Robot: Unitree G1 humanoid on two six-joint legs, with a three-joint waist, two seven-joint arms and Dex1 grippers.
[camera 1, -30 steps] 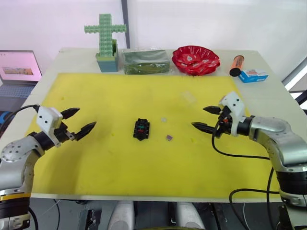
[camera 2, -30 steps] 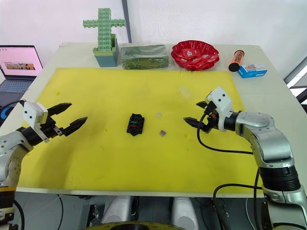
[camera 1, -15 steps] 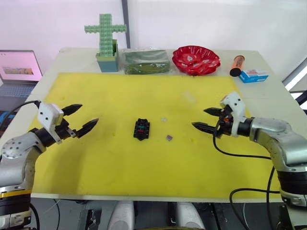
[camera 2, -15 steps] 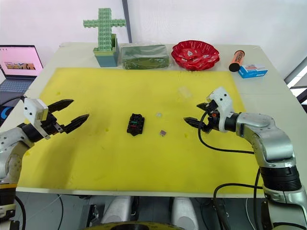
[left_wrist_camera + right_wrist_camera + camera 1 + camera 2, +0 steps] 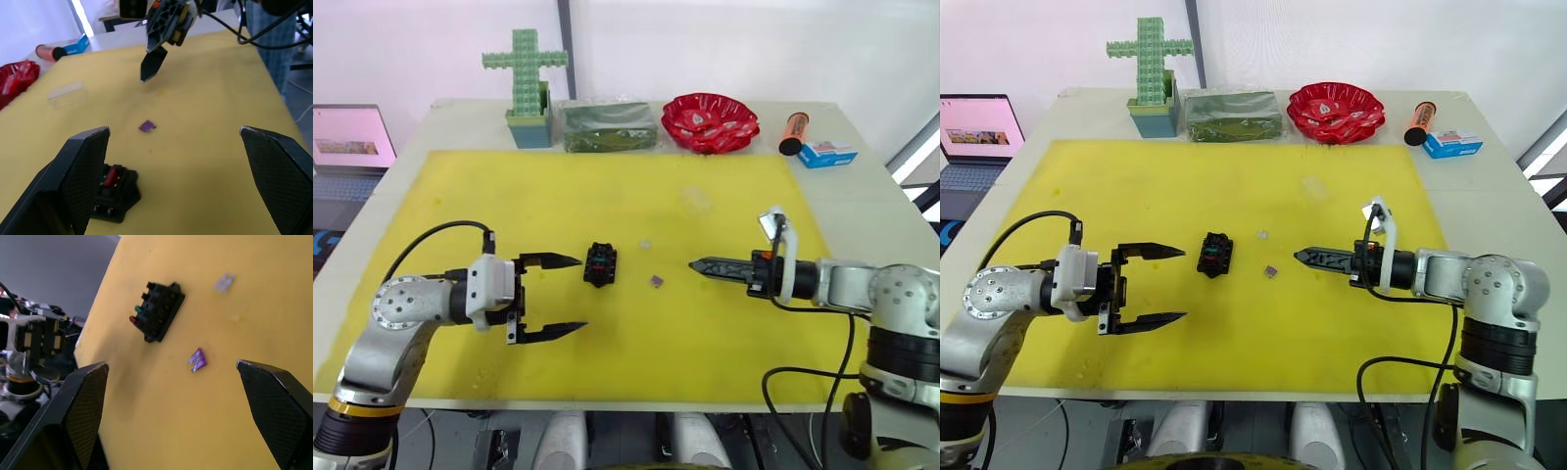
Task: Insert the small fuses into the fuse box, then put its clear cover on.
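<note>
Purple fuse lies nearest the right hand.

Left hand (image 5: pixel 551 294), spread wide and empty, flanks the fuse box (image 5: pixel 601 263); the purple fuse (image 5: pixel 658 281) sits loose between box and right hand (image 5: pixel 174 421), spread open and pointing at it.

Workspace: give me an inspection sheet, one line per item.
Surface: yellow mat on a pale table.
Job's things: fuse box holds red and green fuses; purple fuse and pale grey fuse loose; clear cover lies apart.
Clutter: green block cross, red bowl, orange tube, blue box.
Grippers: left gripper and right gripper open, empty.
Cables: black, on both arms.
Surroundings: laptop.
</note>
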